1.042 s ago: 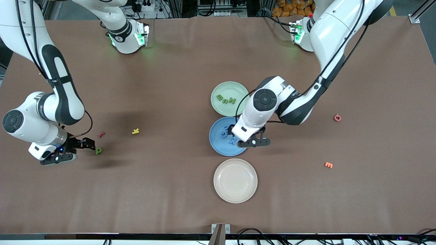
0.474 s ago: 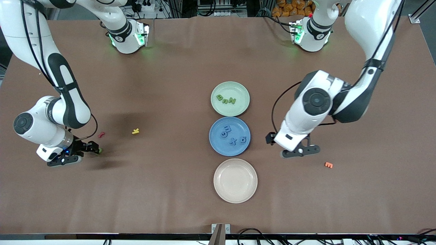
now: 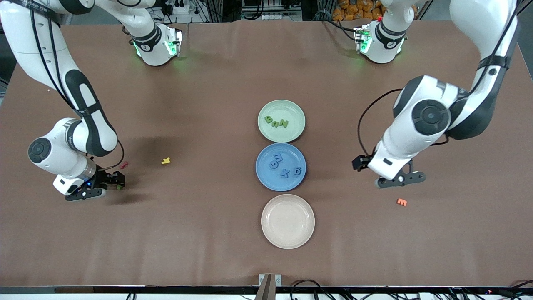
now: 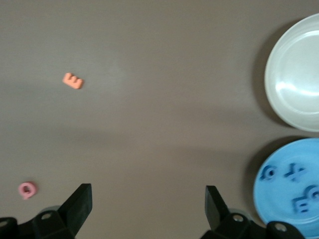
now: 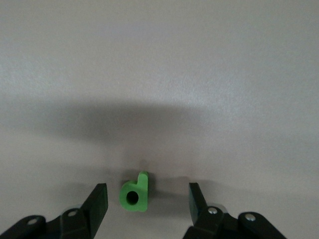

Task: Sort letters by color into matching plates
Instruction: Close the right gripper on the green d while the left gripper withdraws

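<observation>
The right claw is sitting low over the table toward the right arm's end, its fingers spread apart with the green letter P lying flat on the table between them, touched by neither finger. In the front view that letter is showing only as a green speck at the claw's tip. A red letter is lying just beside the claw, farther from the front camera, and a yellow letter is lying near it toward the table's middle.

Three plates are standing in a row at mid-table. The pale green plate is holding three green letters side by side. The blue plate, next nearer to the front camera, is holding four blue letters. The cream plate is standing nearest to the front camera.

The left claw is hanging over bare table toward the left arm's end, well apart from the plates, its fingers spread wide with nothing between them. An orange letter E is lying near it, nearer to the front camera. The left wrist view is also showing a pink letter on the table just beside one finger.
</observation>
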`<action>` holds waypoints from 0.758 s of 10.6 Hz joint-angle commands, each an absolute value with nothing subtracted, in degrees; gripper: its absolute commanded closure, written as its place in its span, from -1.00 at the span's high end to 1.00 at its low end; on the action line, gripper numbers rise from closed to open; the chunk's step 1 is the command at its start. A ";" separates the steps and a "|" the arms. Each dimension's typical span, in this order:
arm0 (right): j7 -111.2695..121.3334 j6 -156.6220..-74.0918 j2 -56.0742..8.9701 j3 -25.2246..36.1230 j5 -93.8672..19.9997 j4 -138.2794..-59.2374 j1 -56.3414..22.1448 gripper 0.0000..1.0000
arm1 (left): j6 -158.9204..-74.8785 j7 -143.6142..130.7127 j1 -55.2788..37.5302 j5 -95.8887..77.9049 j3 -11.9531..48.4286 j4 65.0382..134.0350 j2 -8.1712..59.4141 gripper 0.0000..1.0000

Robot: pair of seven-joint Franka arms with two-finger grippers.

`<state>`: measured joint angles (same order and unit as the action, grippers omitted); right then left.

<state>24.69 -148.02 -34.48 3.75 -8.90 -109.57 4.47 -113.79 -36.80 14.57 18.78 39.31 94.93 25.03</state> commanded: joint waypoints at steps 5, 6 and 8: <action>25.49 -149.15 -34.01 3.87 -10.28 -111.88 3.43 0.35 | -113.91 -20.06 7.48 4.23 23.31 109.85 7.22 1.00; 25.49 -149.24 -34.01 3.87 -10.28 -111.97 2.99 0.29 | -113.91 -18.13 5.73 2.91 20.42 111.34 4.86 1.00; 25.58 -151.60 -34.19 3.87 -10.28 -113.02 2.73 0.06 | -113.21 -16.27 0.55 0.71 13.83 112.32 1.42 1.00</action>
<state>24.69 -148.65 -34.53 3.70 -8.96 -111.08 3.43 -113.68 -19.09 5.61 3.92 20.41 108.70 7.67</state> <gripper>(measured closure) 0.383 0.000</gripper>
